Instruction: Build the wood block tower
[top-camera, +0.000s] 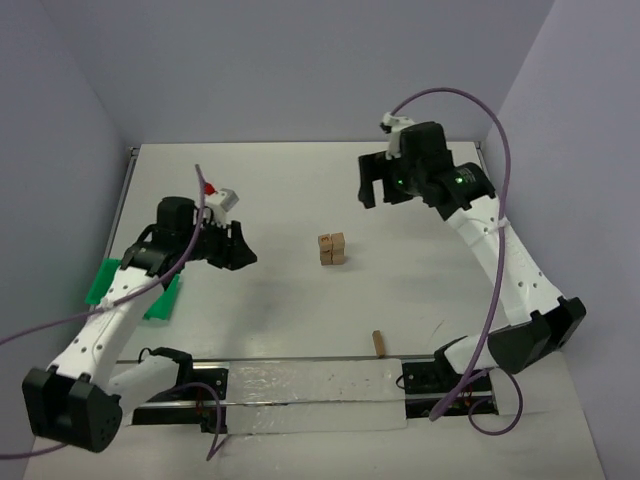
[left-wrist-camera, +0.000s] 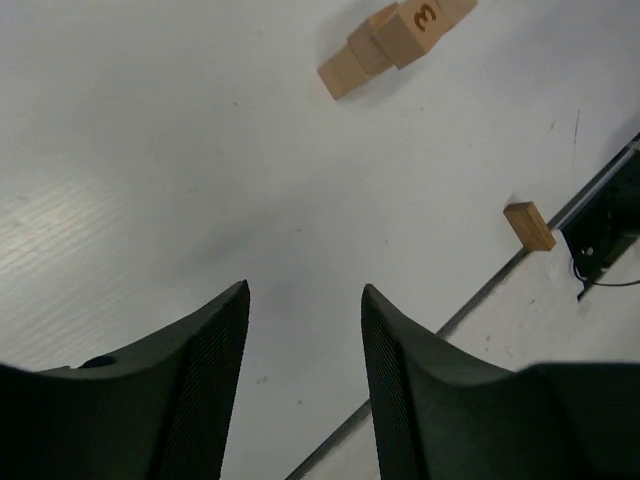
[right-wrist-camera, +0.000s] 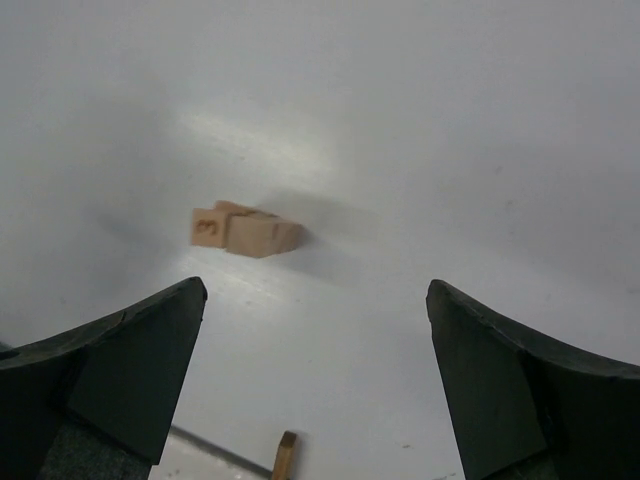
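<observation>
The tower (top-camera: 332, 249) is a small, compact cluster of tan wood blocks in the middle of the table. In the left wrist view the tower (left-wrist-camera: 390, 45) shows a "3" on one face, and it also shows in the right wrist view (right-wrist-camera: 245, 230). One loose wood block (top-camera: 378, 343) lies near the front rail, seen too by the left wrist (left-wrist-camera: 529, 226) and the right wrist (right-wrist-camera: 285, 455). My left gripper (top-camera: 243, 254) (left-wrist-camera: 305, 290) hovers left of the tower, jaws partly apart with nothing between them. My right gripper (top-camera: 380, 195) (right-wrist-camera: 315, 285) hangs wide open behind and right of the tower, empty.
A green tray (top-camera: 115, 283) lies under the left arm at the table's left side. A metal rail (top-camera: 300, 385) and cables run along the front edge. Grey walls close in the table on three sides.
</observation>
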